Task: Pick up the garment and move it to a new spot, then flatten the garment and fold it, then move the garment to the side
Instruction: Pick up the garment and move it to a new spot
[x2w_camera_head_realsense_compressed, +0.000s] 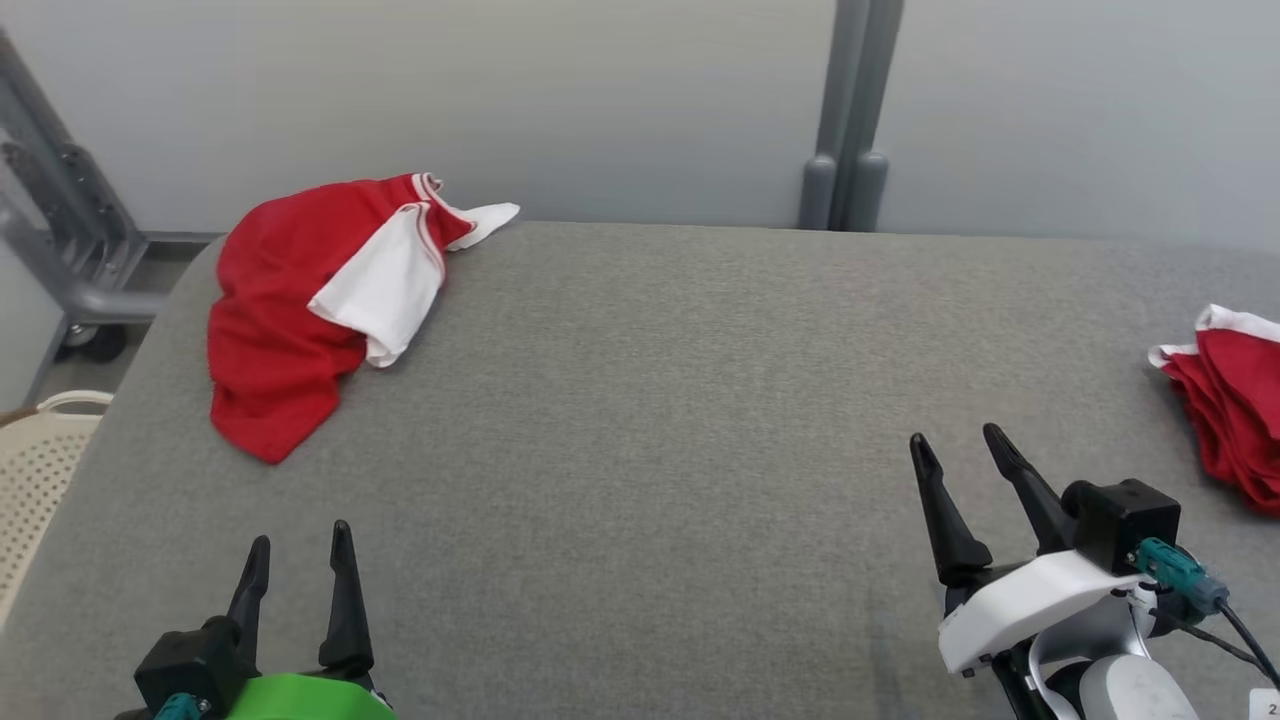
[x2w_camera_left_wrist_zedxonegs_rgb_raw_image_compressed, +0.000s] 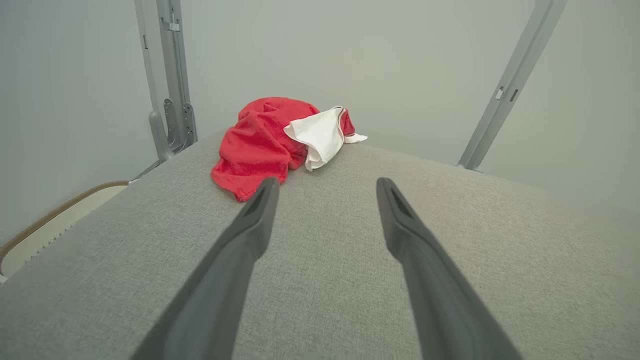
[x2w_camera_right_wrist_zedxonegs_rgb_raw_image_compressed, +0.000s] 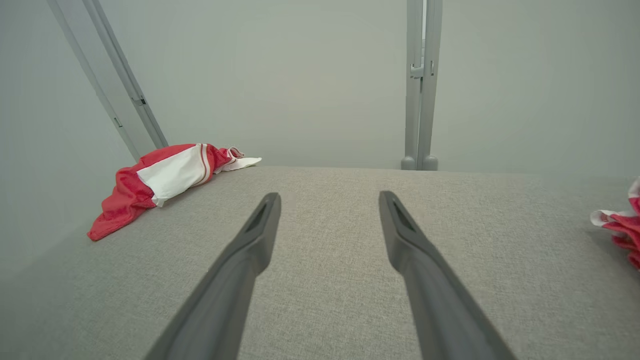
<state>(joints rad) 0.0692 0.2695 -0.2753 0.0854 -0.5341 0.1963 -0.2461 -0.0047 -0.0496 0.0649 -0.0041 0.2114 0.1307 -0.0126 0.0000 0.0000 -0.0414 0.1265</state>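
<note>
Crumpled garment (x2w_camera_head_realsense_compressed: 270, 330) runs diagonally, red end nearer, white-trimmed end farther.

left wrist: green shell (x2w_camera_head_realsense_compressed: 300, 698), teal plug (x2w_camera_head_realsense_compressed: 180, 707)
right wrist: white shell (x2w_camera_head_realsense_compressed: 1030, 595), teal connector (x2w_camera_head_realsense_compressed: 1170, 565), black cable (x2w_camera_head_realsense_compressed: 1240, 630)
fingers (x2w_camera_head_realsense_compressed: 345, 590): I note them long, dark, tapered

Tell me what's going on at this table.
Nothing is being handled yet. A crumpled red and white garment lies at the far left corner of the grey padded table. The left gripper and the right gripper are both open and empty on the near side, well short of it. A second red and white pile, which looks folded, lies at the table's right edge. The pick-up has not started.
</note>
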